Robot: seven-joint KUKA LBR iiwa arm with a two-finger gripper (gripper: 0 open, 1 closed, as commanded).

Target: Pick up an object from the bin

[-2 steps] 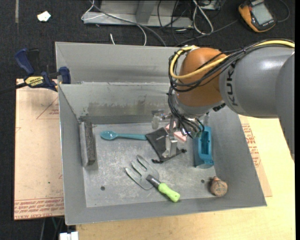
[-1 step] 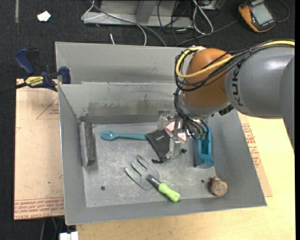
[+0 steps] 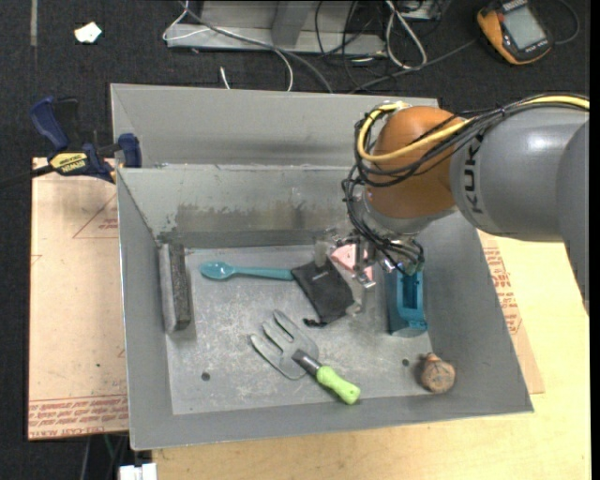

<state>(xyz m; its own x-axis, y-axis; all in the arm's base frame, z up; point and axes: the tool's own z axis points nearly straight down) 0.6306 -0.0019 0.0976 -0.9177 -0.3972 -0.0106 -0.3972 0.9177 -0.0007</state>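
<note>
Gripper (image 3: 370, 265) sits low in the bin (image 3: 150, 281), right of centre, near the back wall. The orange wrist cover (image 3: 412, 169) and its yellow cables hide most of it from above, so I cannot tell whether it is open or clenched.

Directly under it is a small pink object (image 3: 344, 254). Only a corner shows and its kind is not identifiable. A black flat piece (image 3: 325, 291) lies just left of the gripper, touching or overlapping the pink object, with its upper right edge hidden. A blue plastic block (image 3: 408, 302) lies just right, its top end behind the gripper.

Also in the bin:
- teal spoon (image 3: 246, 273) to the left, bowl pointing left
- small garden fork (image 3: 305, 359) with a green handle, towards the front
- brown stone-like lump (image 3: 436, 373) at front right
- grey bar (image 3: 175, 286) along the left wall

Bin floor is grey metal, scuffed and speckled, with sloped walls. Beyond the bin are a dark floor, loose cables (image 3: 375, 37) and an orange handheld device (image 3: 511, 28), cut off by the top edge.
</note>
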